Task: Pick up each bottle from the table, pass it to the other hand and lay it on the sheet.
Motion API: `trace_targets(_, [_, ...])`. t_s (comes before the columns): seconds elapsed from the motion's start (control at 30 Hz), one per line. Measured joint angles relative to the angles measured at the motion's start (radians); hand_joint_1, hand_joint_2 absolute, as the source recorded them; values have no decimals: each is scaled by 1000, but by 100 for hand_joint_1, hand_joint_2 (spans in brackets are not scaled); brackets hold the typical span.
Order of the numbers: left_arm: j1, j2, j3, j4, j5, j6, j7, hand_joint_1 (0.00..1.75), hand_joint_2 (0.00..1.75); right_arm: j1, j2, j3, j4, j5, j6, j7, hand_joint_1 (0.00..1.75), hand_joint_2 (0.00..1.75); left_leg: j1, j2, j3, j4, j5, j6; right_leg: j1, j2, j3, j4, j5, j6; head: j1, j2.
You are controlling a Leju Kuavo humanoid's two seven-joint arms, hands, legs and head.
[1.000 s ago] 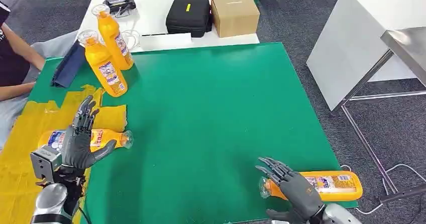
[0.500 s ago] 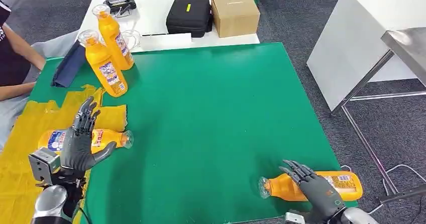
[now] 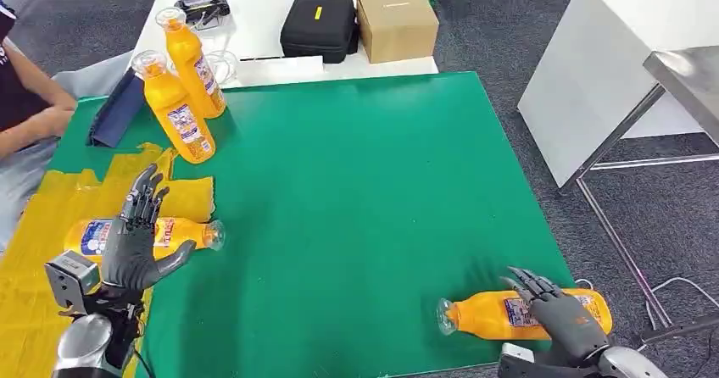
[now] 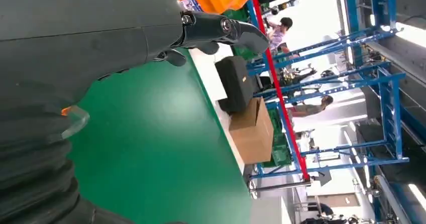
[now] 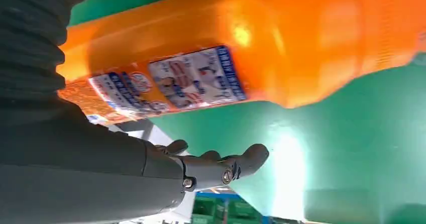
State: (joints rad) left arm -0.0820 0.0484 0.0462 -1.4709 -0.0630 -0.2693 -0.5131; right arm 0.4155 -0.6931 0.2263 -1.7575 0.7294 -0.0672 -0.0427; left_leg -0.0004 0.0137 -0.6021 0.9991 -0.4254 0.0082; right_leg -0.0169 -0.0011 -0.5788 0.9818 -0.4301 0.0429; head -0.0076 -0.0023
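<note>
From the head view, the right hand (image 3: 561, 314) has slid rightward along the lying bottle (image 3: 500, 314) at the table's near edge, fingers spread over it; the left hand (image 3: 136, 234) stays spread above the sheet (image 3: 34, 225). The left wrist view shows spread fingers (image 4: 226, 30). The right wrist view suggests no grasp yet, so pickup seemingly remains.

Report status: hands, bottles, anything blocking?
Both hands open: right hand over lying bottle, left hand above bottle on yellow sheet. Nothing blocking.

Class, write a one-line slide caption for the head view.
Right hand reaches over a lying bottle; open left hand hovers above the yellow sheet.
</note>
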Motion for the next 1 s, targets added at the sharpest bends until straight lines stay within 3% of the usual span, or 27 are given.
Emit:
trace_targets(0.57, [12,0,1,-13,-3,-3,16,0,175,26,-3,-55,36,71,43,76,0,175,0,0,0,0,0,0,0,0,0,0,0,0,0,0])
trace_targets(0.63, [13,0,1,-17,-3,-3,20,0,175,23,-3,-55,43,90,43,87,23,175,0,0,0,0,0,0,0,0,0,0,0,0,0,0])
trace_targets(0.67, [14,0,1,-18,-3,-3,21,0,175,21,-2,-55,47,97,43,91,68,175,0,0,0,0,0,0,0,0,0,0,0,0,0,0])
trace_targets(0.7, [15,0,1,-18,-3,-3,22,0,175,18,0,-55,50,103,43,92,140,175,0,0,0,0,0,0,0,0,0,0,0,0,0,0])
trace_targets(0.77, [18,0,1,-20,-3,-3,24,0,175,14,3,-54,56,112,47,98,175,175,0,0,0,0,0,0,0,0,0,0,0,0,0,0])
trace_targets(1.0, [26,0,1,-25,-3,-3,26,0,175,7,-1,-53,69,127,60,116,175,175,0,0,0,0,0,0,0,0,0,0,0,0,0,0])
